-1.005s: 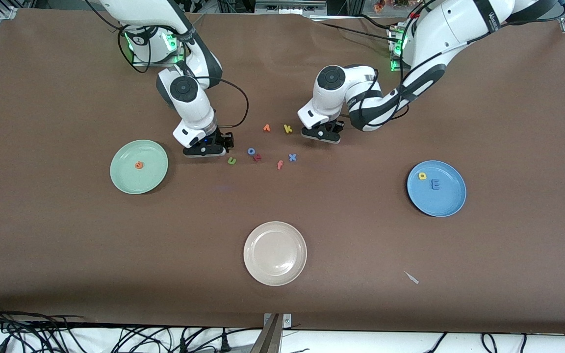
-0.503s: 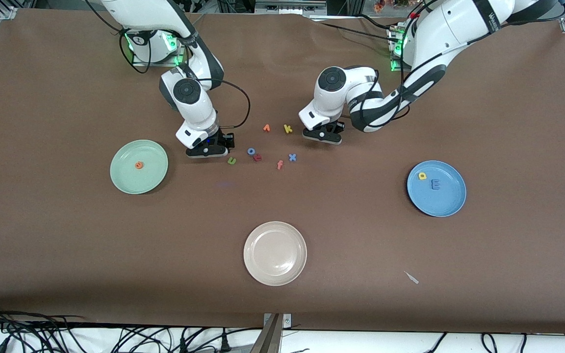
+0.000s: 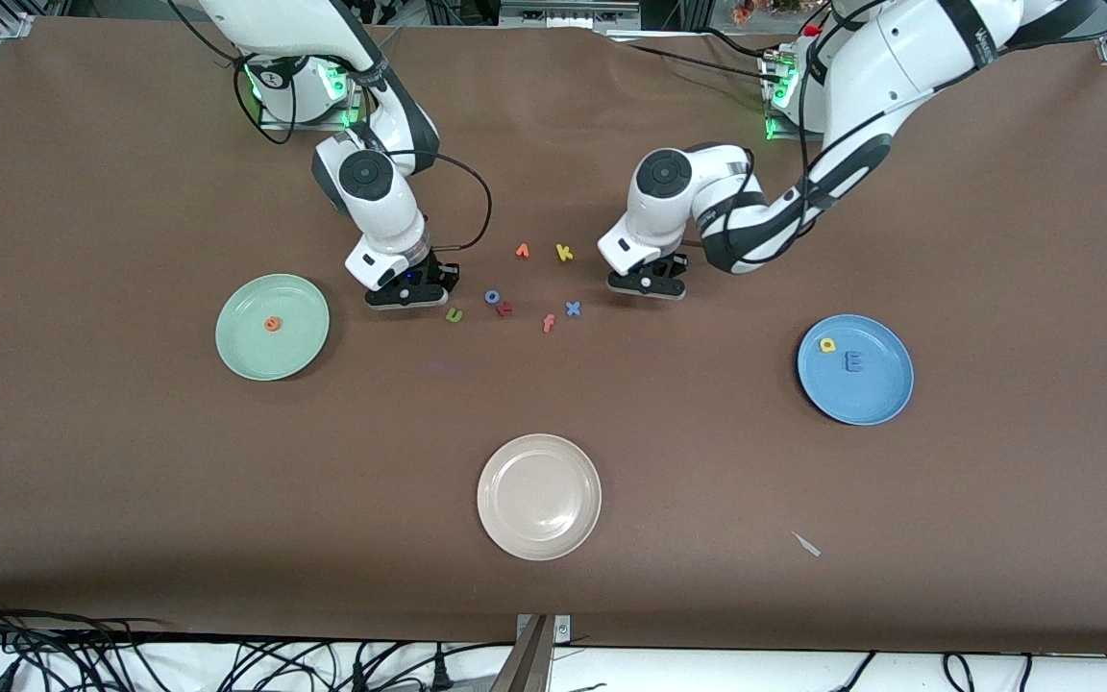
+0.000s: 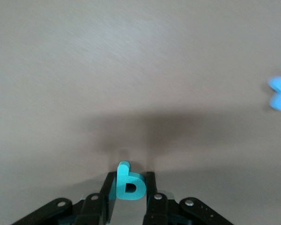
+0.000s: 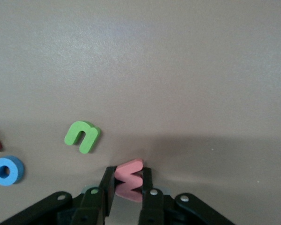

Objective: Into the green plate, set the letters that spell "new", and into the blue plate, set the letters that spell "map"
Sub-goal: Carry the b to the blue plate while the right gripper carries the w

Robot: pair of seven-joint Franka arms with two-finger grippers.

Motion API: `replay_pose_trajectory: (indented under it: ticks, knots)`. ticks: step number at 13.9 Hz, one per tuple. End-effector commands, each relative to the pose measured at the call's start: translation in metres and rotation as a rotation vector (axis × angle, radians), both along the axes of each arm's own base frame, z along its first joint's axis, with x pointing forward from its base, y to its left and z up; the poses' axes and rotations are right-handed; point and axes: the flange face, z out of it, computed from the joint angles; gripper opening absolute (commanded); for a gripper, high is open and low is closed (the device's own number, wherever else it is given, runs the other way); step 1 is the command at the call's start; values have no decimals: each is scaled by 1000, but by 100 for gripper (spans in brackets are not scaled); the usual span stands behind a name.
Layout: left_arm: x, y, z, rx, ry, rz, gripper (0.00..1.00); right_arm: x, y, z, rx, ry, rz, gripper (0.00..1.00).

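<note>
Scanning the brown table point(image 3: 131, 500) first: we see three plates on it. Green plate point(image 3: 299, 351) sits toward the right arm's end, at about 8 o'clock from the letter cluster, with the orange "e" point(image 3: 272, 324) in it. Blue plate point(image 3: 875, 399) sits toward the left arm's end, at about 4 o'clock from the cluster, holding the yellow "a" point(image 3: 827, 344) and the blue "m" point(image 3: 853, 361). Cream plate point(image 3: 539, 538) lies at 6 o'clock, nearest the front camera.

Right gripper point(image 5: 127, 187) is low at the cluster's 9 o'clock edge, fingers point(image 5: 107, 185) clamped on the pink "w" point(image 5: 129, 170), which touches the table. Left gripper point(image 4: 129, 190) is at the cluster's 3 o'clock edge, fingers point(image 4: 151, 185) clamped on the teal "p" point(image 4: 127, 185), upright between them.

Loose on the table: green "n" point(image 3: 455, 314) just beside the right gripper, blue "o" point(image 3: 493, 296), dark red letter point(image 3: 504, 308), salmon "f" point(image 3: 548, 323), blue "x" point(image 3: 573, 308), orange letter point(image 3: 522, 251), yellow "k" point(image 3: 564, 253).
</note>
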Motion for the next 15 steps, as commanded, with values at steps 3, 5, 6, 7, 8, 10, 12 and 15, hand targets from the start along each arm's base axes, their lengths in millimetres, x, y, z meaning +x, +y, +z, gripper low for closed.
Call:
replay_pose_trajectory:
  ticks: [3,5,6,7,8,10,12,15]
  knots:
    - [68,32,37,16,155,-43,1,24,-28,18,-36,-20,71,11]
    - [101,55,59,8,219,-67,1,36,-54,41,-73,1,113,11]
    - [116,72,66,-4,236,-72,1,45,-77,53,-95,17,130,11]
    - [126,88,70,-19,243,-83,2,54,-102,64,-113,31,159,11]
    - [138,109,73,-29,251,-94,2,59,-122,73,-127,51,185,11]
    - [157,152,81,-35,274,-136,2,64,-160,81,-146,98,192,12]
    - [174,198,87,-54,295,-191,3,65,-186,79,-152,115,193,12]
    - [190,278,81,-91,310,-271,4,58,-198,63,-157,122,174,14]
